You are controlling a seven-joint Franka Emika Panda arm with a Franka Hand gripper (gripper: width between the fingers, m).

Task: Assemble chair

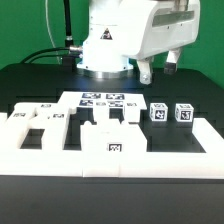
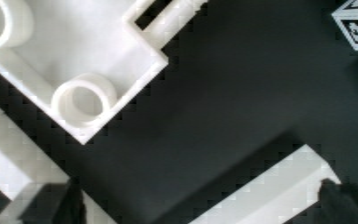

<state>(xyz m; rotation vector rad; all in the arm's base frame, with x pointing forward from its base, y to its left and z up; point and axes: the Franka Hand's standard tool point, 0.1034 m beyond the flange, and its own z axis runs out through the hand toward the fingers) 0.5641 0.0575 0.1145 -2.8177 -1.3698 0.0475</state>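
The chair lies in loose matte white parts on the black table. In the exterior view, flat slabs (image 1: 32, 128) sit at the left, blocky posts (image 1: 112, 124) in the middle, and two small tagged blocks (image 1: 158, 112) (image 1: 184, 112) at the right. My gripper (image 1: 161, 67) hangs open above and in front of those blocks, holding nothing. The wrist view shows a white slab with two raised rings (image 2: 78, 100), a tagged block (image 2: 357, 25) and a diagonal white bar (image 2: 274, 185). My gripper (image 2: 194, 212) is over bare table, its dark fingertips (image 2: 44, 205) wide apart.
The marker board (image 1: 100, 100) lies flat behind the parts. A long low white border wall (image 1: 60, 157) runs along the front. Black cables (image 1: 45, 55) trail at the back left beside the arm's base.
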